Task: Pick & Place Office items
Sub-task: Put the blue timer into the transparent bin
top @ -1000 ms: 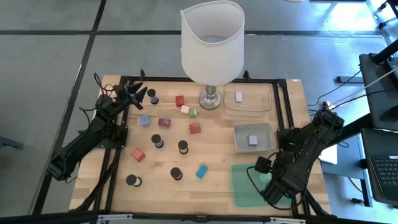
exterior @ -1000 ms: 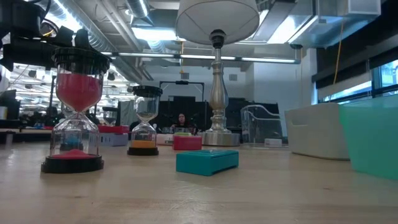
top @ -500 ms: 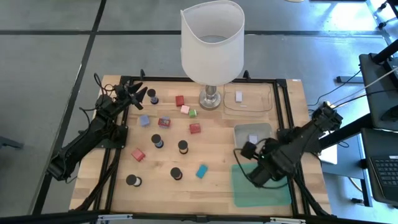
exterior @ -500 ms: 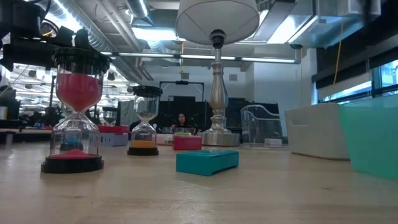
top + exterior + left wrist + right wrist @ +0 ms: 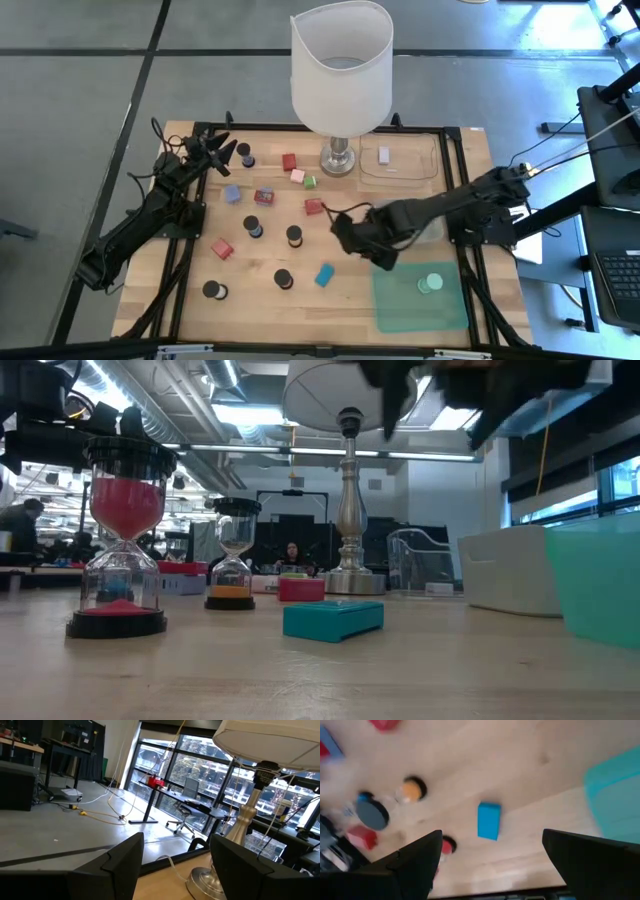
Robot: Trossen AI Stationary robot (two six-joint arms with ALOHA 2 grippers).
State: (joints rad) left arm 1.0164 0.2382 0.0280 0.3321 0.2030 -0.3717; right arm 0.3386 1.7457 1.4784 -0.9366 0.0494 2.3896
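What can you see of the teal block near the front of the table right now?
The teal block is a small, flat, box-shaped piece with a smooth, matt, plastic look. It lies flat on the bare wooden table, touching nothing else. A black-capped hourglass stands just beside it, and the green mat lies to its other side. The open right gripper hangs above and behind it, empty.

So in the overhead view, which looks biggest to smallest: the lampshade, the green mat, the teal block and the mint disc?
1. Lampshade, though it sits nearer the camera, so that is unsure.
2. Green mat.
3. Mint disc and teal block look alike.
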